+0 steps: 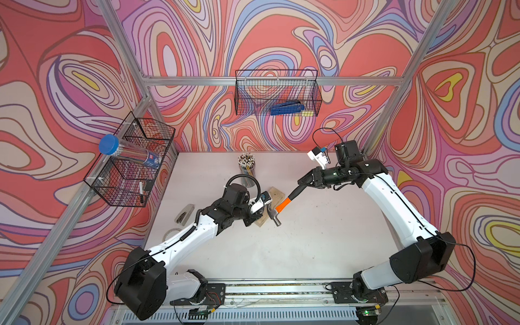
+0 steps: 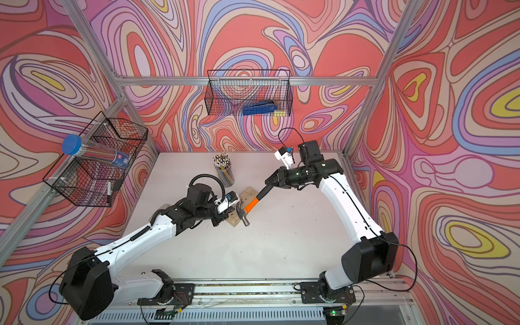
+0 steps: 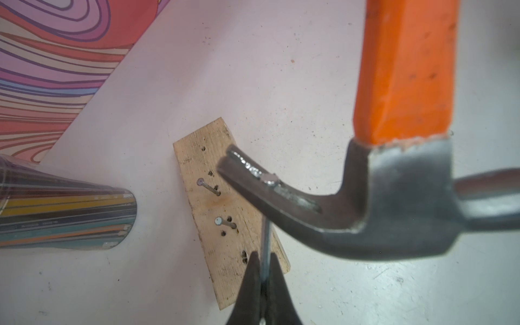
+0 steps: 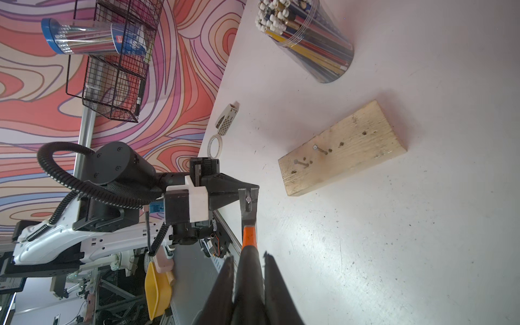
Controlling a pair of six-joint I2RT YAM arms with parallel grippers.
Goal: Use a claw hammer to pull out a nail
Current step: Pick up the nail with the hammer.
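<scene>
My right gripper [image 4: 249, 256] is shut on the black end of the claw hammer's [image 1: 277, 212] handle, holding the hammer [image 2: 247, 206] over the wooden block [image 1: 274, 194]. The nail's [image 3: 266, 236] head sits in the slot of the forked claw [image 3: 253, 171]. Its shank hangs below the claw. My left gripper [image 3: 264, 254] is shut on that shank, well above the near end of the block [image 3: 219, 202]. Two other nails [image 3: 208, 186] [image 3: 225, 222] lean out of the block [image 4: 343, 149].
A clear cup of pencils [image 1: 247, 168] stands just behind the block. A tape roll [image 4: 215, 146] and a grey perforated piece [image 1: 185, 214] lie by the left table edge. Wire baskets hang on the back wall [image 1: 277, 92], holding a blue tool [image 1: 285, 108], and on the left wall [image 1: 132, 160].
</scene>
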